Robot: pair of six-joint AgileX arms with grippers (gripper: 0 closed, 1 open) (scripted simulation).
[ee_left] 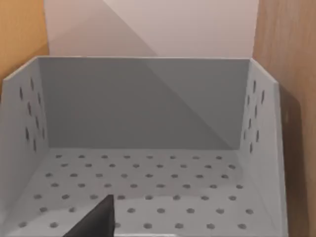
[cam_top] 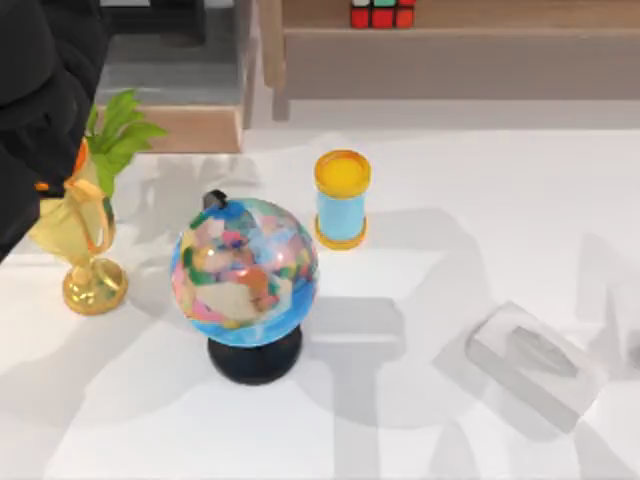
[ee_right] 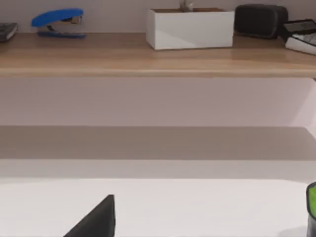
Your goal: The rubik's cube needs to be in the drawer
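Note:
The rubik's cube (cam_top: 382,14) rests on the long light-wood ledge (cam_top: 500,15) at the back of the table, right of centre. The drawer (cam_top: 170,70) stands pulled out at the back left, its wooden front panel (cam_top: 175,128) facing the table. My left arm (cam_top: 40,90) hangs over the drawer's left side. In the left wrist view the drawer's grey perforated floor (ee_left: 148,182) lies bare, and a dark part of my left gripper (ee_left: 96,221) shows at the edge. A dark part of my right gripper (ee_right: 96,218) faces the ledge (ee_right: 158,54) from low over the table.
A globe (cam_top: 245,275) on a black base stands mid-table, with a yellow-capped blue cylinder (cam_top: 342,198) behind it. A golden vase (cam_top: 88,240) with green leaves is at the left. A pale box (cam_top: 530,362) lies front right. A blue stapler (ee_right: 58,20) and white box (ee_right: 190,27) sit on the ledge.

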